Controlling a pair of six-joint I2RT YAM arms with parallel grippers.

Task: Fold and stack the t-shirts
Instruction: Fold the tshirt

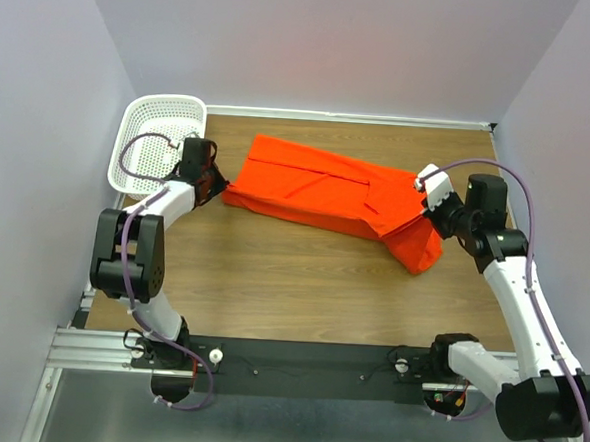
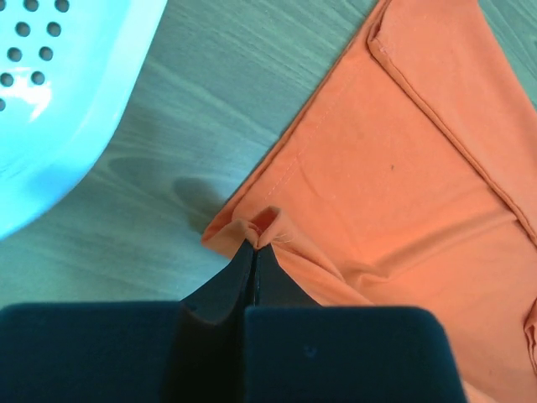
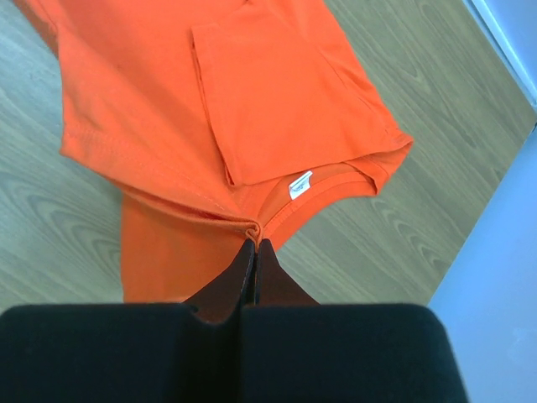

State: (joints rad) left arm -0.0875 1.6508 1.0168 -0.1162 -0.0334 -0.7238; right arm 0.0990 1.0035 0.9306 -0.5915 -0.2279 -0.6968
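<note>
Garment under inspection: one orange-red t-shirt (image 1: 327, 193), lying across the far half of the table (image 1: 291, 291). It runs as a long band from beside the far-left corner toward the right edge. The left end is a broad, straight slanted edge and the right end is wider, with a lobe of cloth reaching toward the near edge. The left gripper (image 2: 256, 245) has its jaws pressed together on a small puckered bunch of fabric at the shirt's left corner, where a stitched hem runs off diagonally; the cloth is held, not merely touched. The right gripper (image 3: 256, 242) is likewise pinched tight on a fold of the shirt's edge just beside the collar. The white tag (image 3: 299, 184) shows inside the neckline, a little beyond the fingertips. In the right wrist view one flat panel of fabric lies folded over the body of the shirt, its edges straight; the layer beneath spreads wider on both sides. Creases run lengthwise along the band in the overhead view — the shirt is drawn out between the two grips, though whether it is fully taut cannot be told. A white perforated basket (image 1: 167, 100) sits at the far-left corner, tilted against the left wall, near the left gripper but apart from the shirt. The left arm is bent sharply at the elbow by the left edge, and the right arm reaches up along the right edge.
</note>
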